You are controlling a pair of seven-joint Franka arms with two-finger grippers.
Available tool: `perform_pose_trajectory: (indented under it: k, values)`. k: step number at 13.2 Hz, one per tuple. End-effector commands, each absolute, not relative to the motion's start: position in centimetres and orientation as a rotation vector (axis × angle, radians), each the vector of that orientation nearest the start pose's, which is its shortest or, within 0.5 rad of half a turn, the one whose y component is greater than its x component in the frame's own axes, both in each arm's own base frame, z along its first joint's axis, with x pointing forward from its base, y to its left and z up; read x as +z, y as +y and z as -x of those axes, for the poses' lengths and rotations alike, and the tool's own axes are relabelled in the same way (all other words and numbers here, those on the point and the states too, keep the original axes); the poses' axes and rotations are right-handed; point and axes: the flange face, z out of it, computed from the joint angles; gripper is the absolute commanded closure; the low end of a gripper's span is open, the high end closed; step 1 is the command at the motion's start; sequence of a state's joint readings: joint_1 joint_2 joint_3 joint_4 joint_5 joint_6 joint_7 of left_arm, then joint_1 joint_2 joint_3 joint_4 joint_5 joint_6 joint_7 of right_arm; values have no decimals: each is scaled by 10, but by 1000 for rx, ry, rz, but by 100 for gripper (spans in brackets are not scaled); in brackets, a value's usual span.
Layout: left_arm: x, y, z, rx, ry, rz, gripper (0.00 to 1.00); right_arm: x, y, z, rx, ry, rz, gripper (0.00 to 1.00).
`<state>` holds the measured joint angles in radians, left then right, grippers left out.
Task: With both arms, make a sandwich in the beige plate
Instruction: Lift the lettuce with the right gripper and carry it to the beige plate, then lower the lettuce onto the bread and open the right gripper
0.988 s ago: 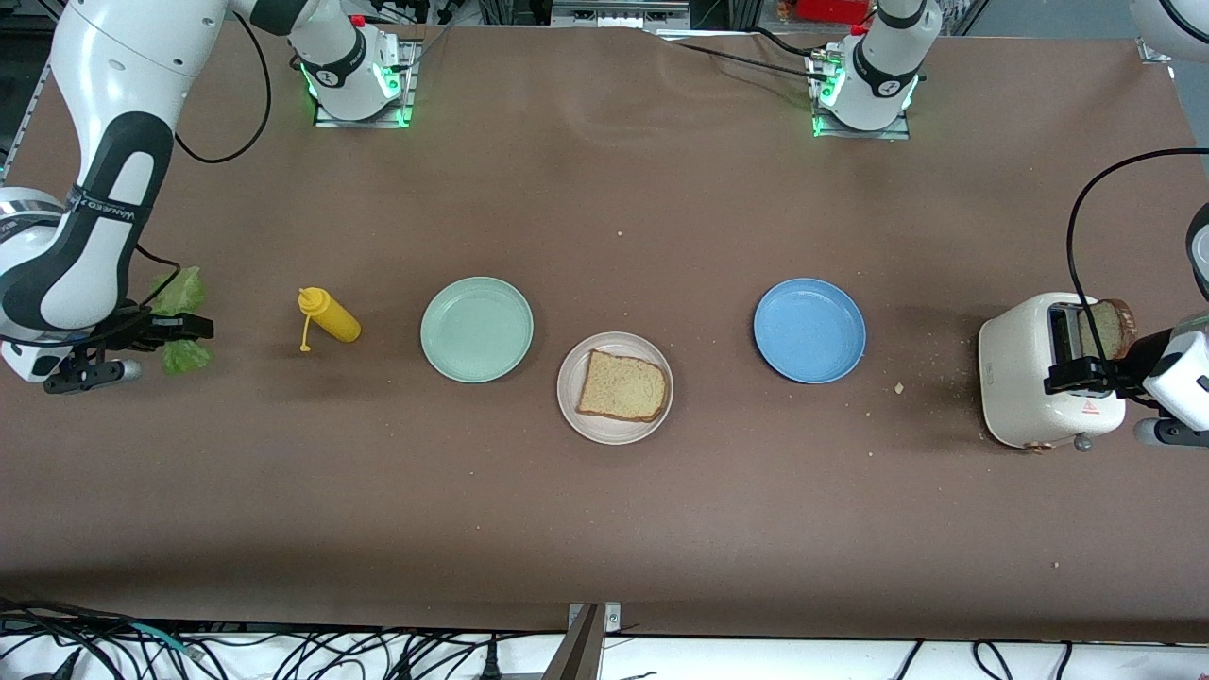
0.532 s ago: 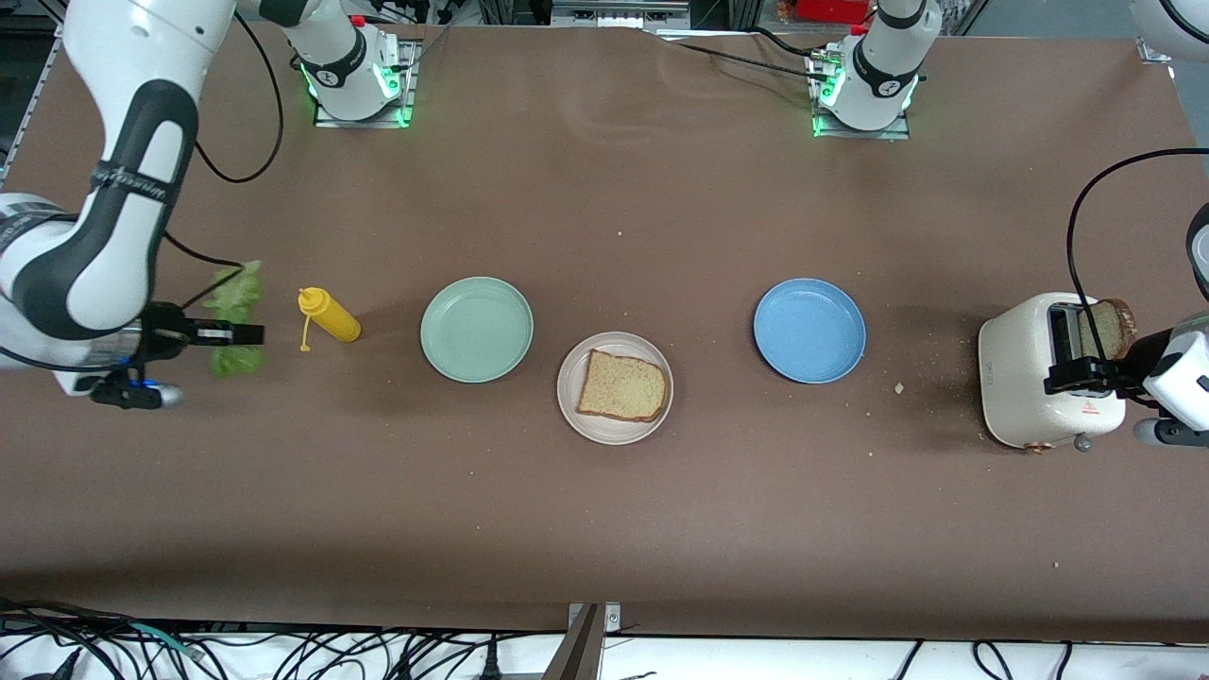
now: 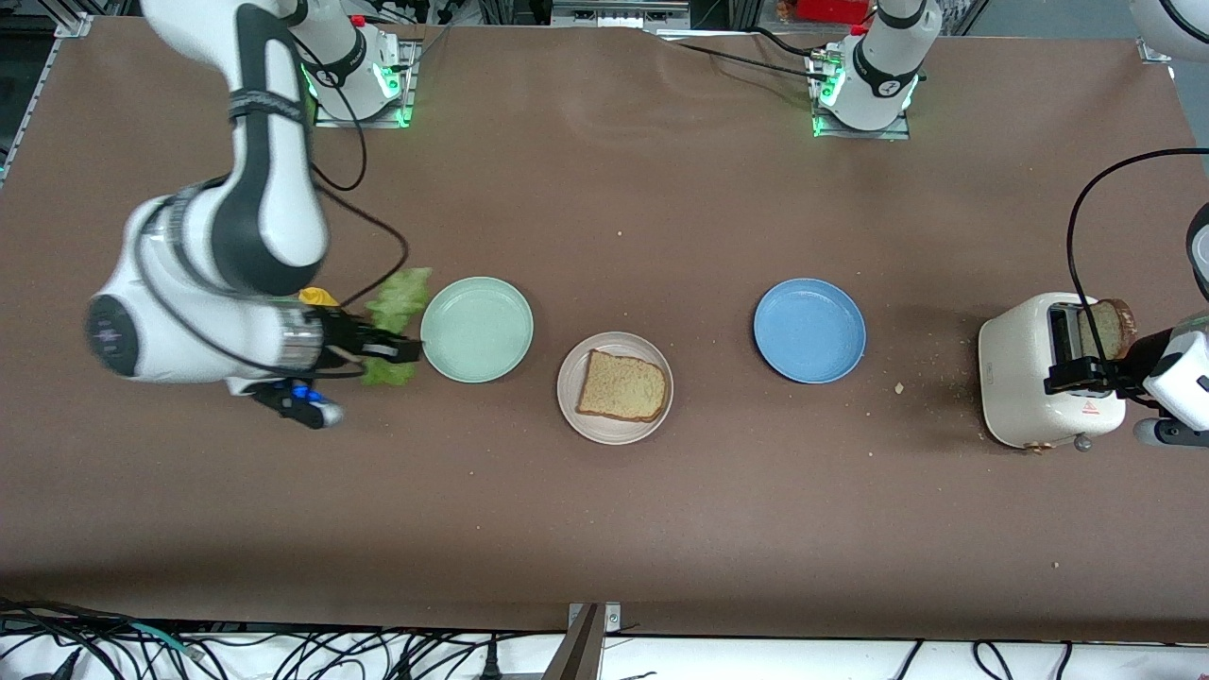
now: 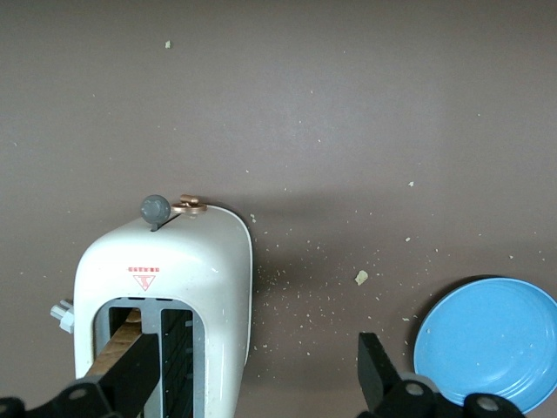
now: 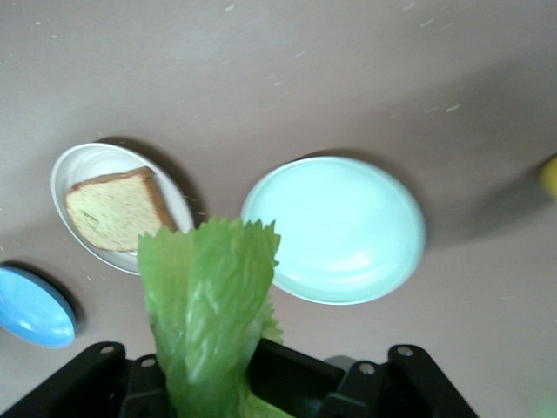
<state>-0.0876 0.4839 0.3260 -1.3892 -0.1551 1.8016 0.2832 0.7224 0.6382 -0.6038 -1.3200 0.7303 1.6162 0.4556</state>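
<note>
One slice of bread (image 3: 621, 385) lies flat on the beige plate (image 3: 614, 430), the thing nearest the front camera. That is the bottom of the sandwich. It has no leaf and no top slice yet.

A bit farther off, the right gripper (image 3: 401, 351) is pinched shut on a green lettuce leaf (image 3: 397, 302). It hangs just beside the rim of the mint green plate (image 3: 477, 329). A yellow bottle (image 3: 316, 297) peeks out from under that arm.

On a clock laid over the front view, the beige plate sits at about four o'clock from the right gripper. The leaf's long way runs from about twelve to six. The right arm is much the nearer one to the plate, so I think the leaf goes on next.

The blue plate (image 3: 808, 331) is empty. At the left arm's end, the left gripper (image 3: 1072, 376) hangs wide open over the white toaster (image 3: 1025, 378) and seems to wait. A second slice (image 3: 1105, 328) stands in the slot.

The toaster has a red triangle with tiny red words, too small to read. The writing on the right arm is blurred.
</note>
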Motion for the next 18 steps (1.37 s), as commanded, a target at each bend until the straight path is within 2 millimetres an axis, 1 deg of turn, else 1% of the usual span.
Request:
perform_pose_trajectory:
  k: [1, 2, 3, 5, 6, 7, 9, 11, 13, 14, 15, 16, 17, 18]
  values:
    - [443, 112, -681, 83, 83, 3111, 0, 389, 320, -639, 409, 722, 2755, 100]
    - [443, 112, -681, 84, 83, 3110, 0, 381, 345, -635, 340, 791, 2750, 100]
    - [443, 112, -681, 84, 83, 3110, 0, 365, 368, -627, 318, 841, 2738, 100]
    - [443, 112, -681, 84, 83, 3110, 0, 339, 398, -623, 244, 932, 2696, 100]
    - [443, 112, -681, 84, 83, 3110, 0, 322, 405, -622, 201, 990, 2669, 100]
    - [443, 112, -681, 84, 83, 3110, 0, 309, 411, -624, 140, 1008, 2633, 100]
    - [443, 112, -681, 84, 83, 3110, 0, 281, 414, -628, 72, 1023, 2610, 100]
    - [443, 112, -681, 84, 83, 3110, 0, 256, 423, -629, -5, 1068, 2545, 100]
    - [443, 112, -681, 84, 83, 3110, 0, 238, 431, -627, -40, 1137, 2490, 100]
    - [443, 112, -681, 84, 83, 3110, 0, 227, 447, -618, -26, 1157, 2455, 100]
    - [443, 112, -681, 84, 83, 3110, 0, 220, 453, -615, -47, 1184, 2409, 100]
    - [443, 112, -681, 84, 83, 3110, 0, 212, 454, -615, -63, 1206, 2387, 100]
    - [443, 112, -681, 84, 83, 3110, 0, 209, 457, -612, -57, 1224, 2371, 100]
    - [443, 112, -681, 84, 83, 3110, 0, 203, 466, -607, -41, 1244, 2351, 100]
